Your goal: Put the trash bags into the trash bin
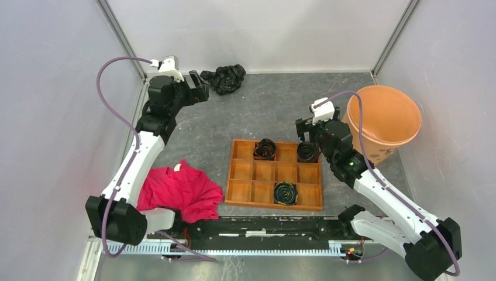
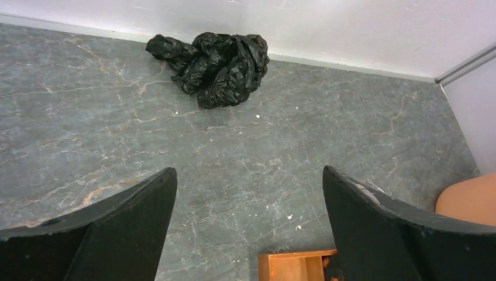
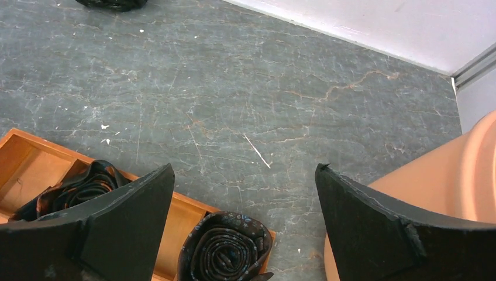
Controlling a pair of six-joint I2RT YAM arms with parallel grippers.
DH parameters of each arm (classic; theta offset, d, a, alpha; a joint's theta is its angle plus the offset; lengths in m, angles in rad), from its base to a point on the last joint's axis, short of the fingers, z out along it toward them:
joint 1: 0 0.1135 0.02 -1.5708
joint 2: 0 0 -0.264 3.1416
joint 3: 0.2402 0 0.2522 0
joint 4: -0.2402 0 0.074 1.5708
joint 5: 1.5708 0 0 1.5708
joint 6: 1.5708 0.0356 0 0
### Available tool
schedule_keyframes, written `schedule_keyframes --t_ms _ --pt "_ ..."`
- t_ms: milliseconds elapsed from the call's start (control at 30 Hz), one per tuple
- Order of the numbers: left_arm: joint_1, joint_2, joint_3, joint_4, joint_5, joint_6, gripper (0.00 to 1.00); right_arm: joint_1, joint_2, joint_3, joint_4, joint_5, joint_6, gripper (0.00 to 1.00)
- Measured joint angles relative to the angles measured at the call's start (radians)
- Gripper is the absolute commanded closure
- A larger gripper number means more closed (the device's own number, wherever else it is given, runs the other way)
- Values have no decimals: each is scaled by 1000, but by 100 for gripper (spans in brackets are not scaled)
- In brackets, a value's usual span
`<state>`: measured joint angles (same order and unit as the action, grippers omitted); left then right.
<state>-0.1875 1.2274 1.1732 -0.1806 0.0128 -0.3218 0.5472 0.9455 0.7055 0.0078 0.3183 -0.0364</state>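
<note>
Grey marbled table (image 1: 263,111) carries trash bags (image 1: 224,78), trash bin (image 1: 386,114), wooden tray (image 1: 263,172), red cloth (image 1: 175,190)

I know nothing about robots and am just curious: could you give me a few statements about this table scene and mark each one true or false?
1. The black trash bag lies crumpled by the far wall, outside the trash bin. True.
2. The left gripper is clamped on the bag. False: it is open and empty, with the bag ahead of it.
3. The wooden tray holds three dark rolls. True.
4. The red-pink cloth is inside the bin. False: it lies on the table by the left arm.
5. The right gripper holds a roll. False: it is open, above the tray's far edge, beside the bin.
</note>
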Motion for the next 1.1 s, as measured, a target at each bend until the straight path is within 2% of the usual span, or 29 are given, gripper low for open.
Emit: schedule_keyframes --t_ms 400,533,700,933,1000,1100 --pt "0 171 -6 119 82 -14 0 5 59 -12 96 77 73 2" --pt "0 275 -6 181 112 -71 0 11 95 -8 85 132 153 2" --pt "1 456 -1 303 127 -204 0 14 137 1 70 130 229 2" --pt "0 789 170 424 147 -334 1 24 111 -18 112 61 222 2" --pt "0 880 252 430 145 -343 4 40 101 -25 121 43 193 2" --pt "0 1005 394 409 143 -343 14 59 87 -38 146 -14 140 2"
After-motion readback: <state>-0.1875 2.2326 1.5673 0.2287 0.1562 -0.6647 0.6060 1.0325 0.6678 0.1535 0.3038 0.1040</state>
